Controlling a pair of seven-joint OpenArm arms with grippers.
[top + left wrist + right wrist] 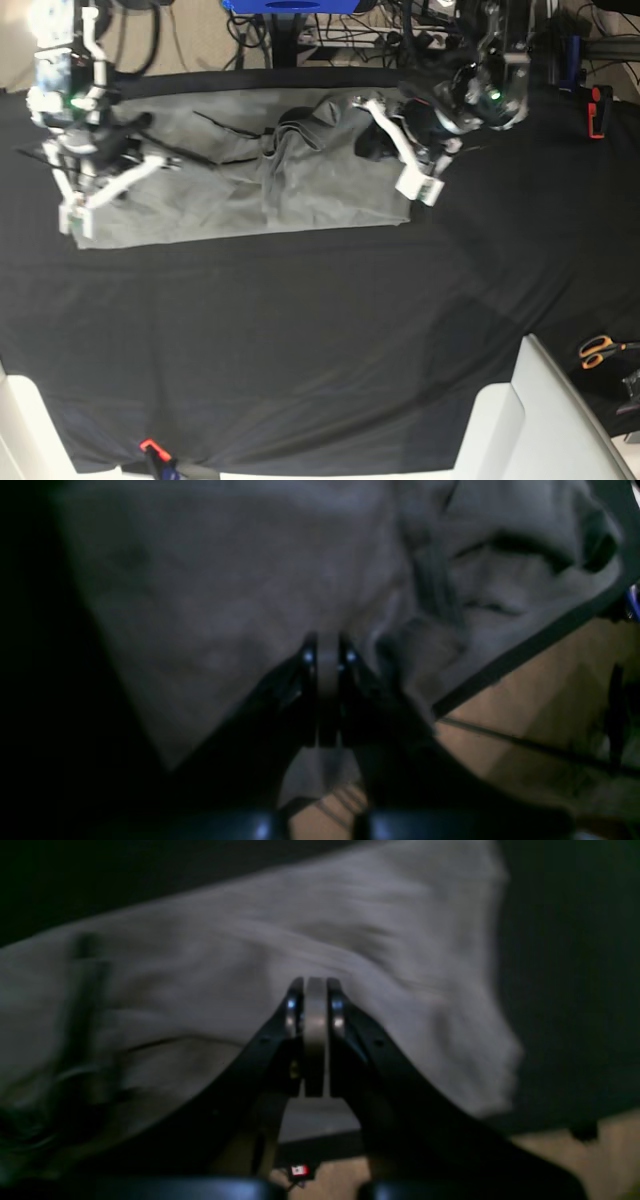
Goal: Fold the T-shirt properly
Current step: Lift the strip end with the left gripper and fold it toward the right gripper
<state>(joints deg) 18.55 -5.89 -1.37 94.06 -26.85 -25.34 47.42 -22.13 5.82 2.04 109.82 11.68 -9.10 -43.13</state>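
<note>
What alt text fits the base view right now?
A grey T-shirt lies rumpled across the far side of a black table cloth, with the right gripper at its left end and the left gripper at its right end, both shut.

Grey T-shirt (240,180) — rumpled, seemingly half-folded, far side of table.

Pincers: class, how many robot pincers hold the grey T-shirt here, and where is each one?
0. The right pincer is at the T-shirt's left end in the base view; the left pincer is at its right end. Both are shut above the cloth.
</note>
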